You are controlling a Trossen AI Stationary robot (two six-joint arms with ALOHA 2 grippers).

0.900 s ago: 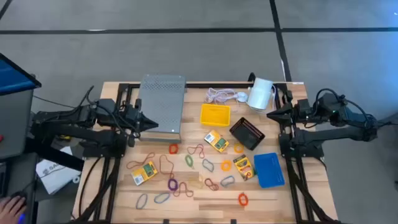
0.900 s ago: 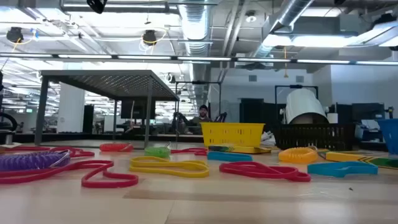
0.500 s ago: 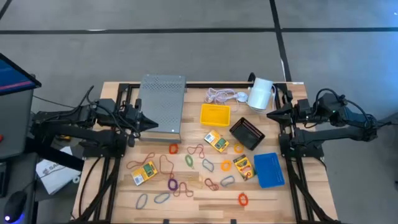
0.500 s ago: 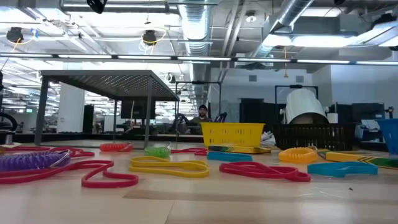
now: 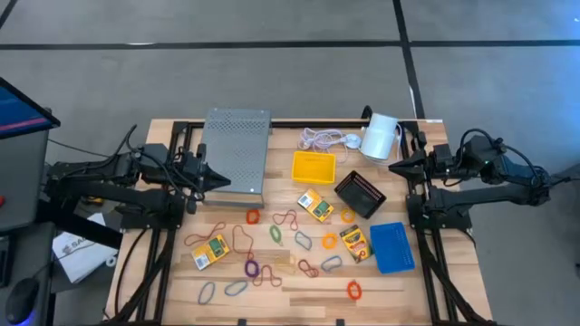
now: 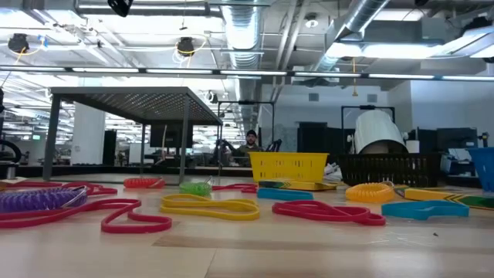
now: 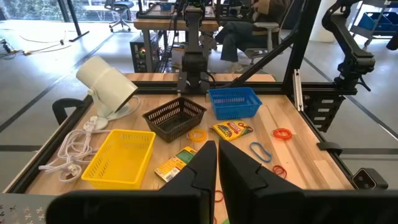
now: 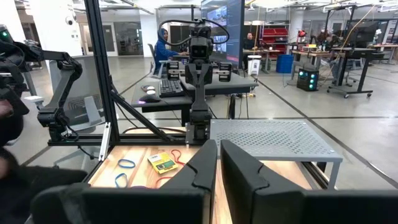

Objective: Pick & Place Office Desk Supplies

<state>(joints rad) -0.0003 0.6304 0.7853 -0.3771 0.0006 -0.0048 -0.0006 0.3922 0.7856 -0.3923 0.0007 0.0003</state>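
Note:
Many coloured rubber bands (image 5: 275, 234) lie flat across the table's near half. Three crayon boxes lie flat: one (image 5: 314, 206) near the middle, one (image 5: 353, 242) beside the blue tray (image 5: 391, 246), one (image 5: 209, 252) toward the left. The yellow tray (image 5: 313, 167) and black mesh tray (image 5: 360, 193) stand on their bases right of centre. My left gripper (image 5: 222, 181) hovers at the left, beside the grey stand, fingers together, holding nothing. My right gripper (image 5: 391, 166) waits at the right edge, also shut and holding nothing.
A grey perforated stand (image 5: 236, 154) occupies the far left part of the table. A coiled white cord (image 5: 317, 139) and a white cylinder (image 5: 381, 134) lie at the far edge. Black frame posts flank both sides. A person sits in the room beyond (image 6: 252, 140).

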